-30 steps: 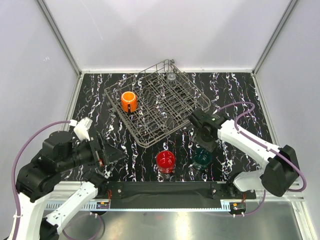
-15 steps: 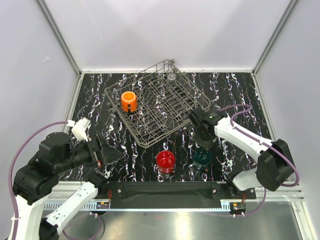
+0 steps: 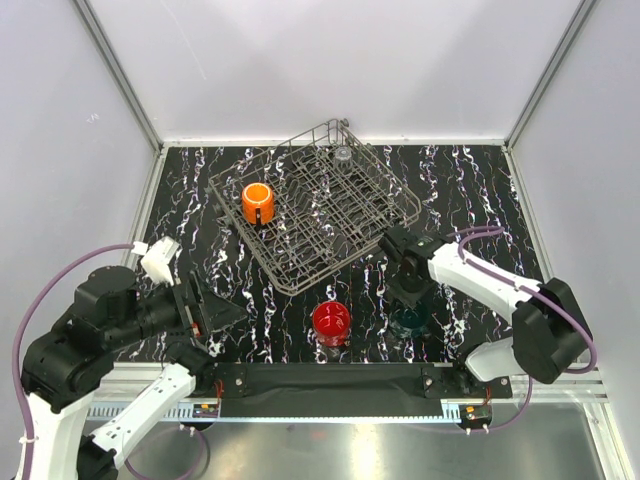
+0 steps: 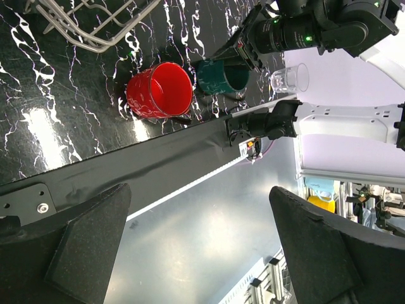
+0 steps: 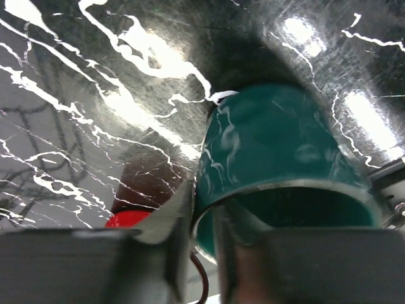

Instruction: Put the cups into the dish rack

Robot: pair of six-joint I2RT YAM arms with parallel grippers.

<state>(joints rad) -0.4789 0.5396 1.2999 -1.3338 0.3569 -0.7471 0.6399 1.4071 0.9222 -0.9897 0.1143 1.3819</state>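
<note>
- Now, the dish rack (image 3: 310,215): a square basket of thin grey wire w/ upright tines, set skewed at the back-centre of the table (image 3: 480,180). It holds an orange cup (image 3: 257,202) on its left side & a small clear cup (image 3: 343,154) at the far corner.
- Red cup (image 3: 331,322): glossy, round, upright on the table near the rack's front corner.
- Teal cup (image 5: 272,145): dark, glossy, to the right of the red one, not touching it. The right gripper (image 5: 204,204) pinches its rim, one finger outside, one inside.
- Second clear cup (image 4: 290,78): see-through, upright, beside the teal cup.
- Left gripper (image 4: 202,253): jaws wide apart, holding nothing, at the near-left table edge.
- Table surface: shiny black w/ white marble veining.
</note>
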